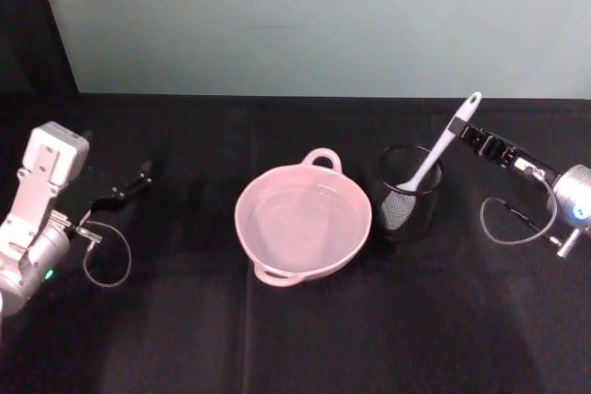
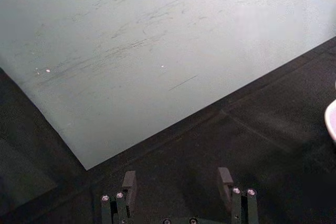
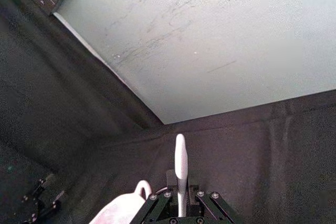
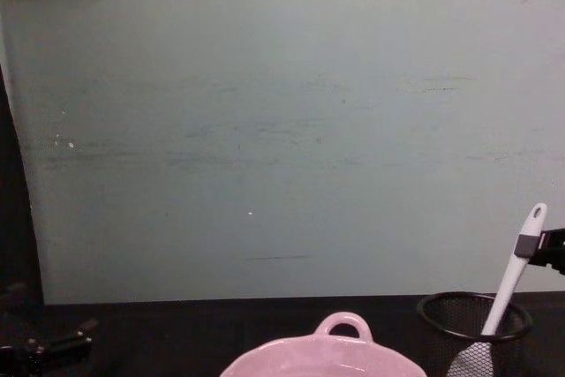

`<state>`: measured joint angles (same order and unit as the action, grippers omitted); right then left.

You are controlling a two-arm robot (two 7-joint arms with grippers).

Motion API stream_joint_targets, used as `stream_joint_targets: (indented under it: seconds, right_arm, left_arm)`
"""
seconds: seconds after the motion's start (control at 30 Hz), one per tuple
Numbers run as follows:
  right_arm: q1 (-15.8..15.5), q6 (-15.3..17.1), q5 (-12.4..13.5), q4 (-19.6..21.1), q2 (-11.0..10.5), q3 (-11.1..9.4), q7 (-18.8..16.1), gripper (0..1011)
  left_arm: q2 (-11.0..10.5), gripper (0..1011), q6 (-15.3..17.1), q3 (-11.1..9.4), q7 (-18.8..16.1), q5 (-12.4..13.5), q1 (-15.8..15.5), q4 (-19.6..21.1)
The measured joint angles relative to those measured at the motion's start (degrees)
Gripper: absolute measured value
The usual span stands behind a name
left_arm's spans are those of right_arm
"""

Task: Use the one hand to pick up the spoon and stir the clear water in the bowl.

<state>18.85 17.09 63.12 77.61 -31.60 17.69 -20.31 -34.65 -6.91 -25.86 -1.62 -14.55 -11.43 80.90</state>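
Presently my right tool (image 1: 461, 129) is clamped high on the spoon (image 1: 432, 161), whose head sits in the mesh cup (image 1: 409, 205), just beside the bowl (image 1: 277, 276) of water. Lifting and stirring are not yet done. My left tool (image 1: 140, 175) hangs parked, fingers apart, over the surface (image 1: 185, 339) at far left.

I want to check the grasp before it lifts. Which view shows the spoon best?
The head view: the whole spoon shows, head down in the mesh cup, the right pincer closed near its handle end. The chest view gives it side-on, head partly cropped; the right wrist view catches the handle end. The left pincer sits parked, open.
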Motion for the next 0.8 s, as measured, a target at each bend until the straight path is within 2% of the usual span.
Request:
stream_joint_targets:
  seconds: [0.03, 0.17, 0.3, 0.43, 0.53, 0.63, 0.73, 0.8]
  right_arm:
    - [0.0, 0.0, 0.0, 0.0, 0.0, 0.0, 0.0, 109]
    - [-0.1, -0.4, -0.2, 0.4, -0.3, 0.2, 0.0, 109]
    - [-0.9, -2.9, -2.7, 4.0, -2.9, 1.0, -0.3, 109]
    - [-1.8, -4.8, -6.2, 9.9, -6.7, 1.2, 0.6, 109]
    - [-2.1, -5.1, -7.7, 13.0, -8.6, 0.9, 1.1, 109]
    - [-2.1, -4.8, -9.9, 18.4, -11.9, 0.1, 1.3, 109]
    - [-1.5, -4.2, -10.8, 22.2, -13.8, -0.6, 0.9, 109]
    - [-0.8, -3.8, -11.1, 23.6, -14.4, -0.7, 0.5, 109]
  left_arm:
    - [0.0, 1011, 0.0, 0.0, 0.0, 0.0, 0.0, 0.0]
    - [0.0, 1011, 0.0, 0.0, 0.0, 0.0, 0.0, 0.0]
    - [0.0, 1011, 0.0, 0.0, 0.0, 0.0, 0.0, 0.0]
    - [0.0, 1011, 0.0, 0.0, 0.0, 0.0, 0.0, 0.0]
    - [0.0, 1011, 0.0, 0.0, 0.0, 0.0, 0.0, 0.0]
    - [0.0, 1011, 0.0, 0.0, 0.0, 0.0, 0.0, 0.0]
    - [0.0, 1011, 0.0, 0.0, 0.0, 0.0, 0.0, 0.0]
    - [0.0, 1011, 0.0, 0.0, 0.0, 0.0, 0.0, 0.0]
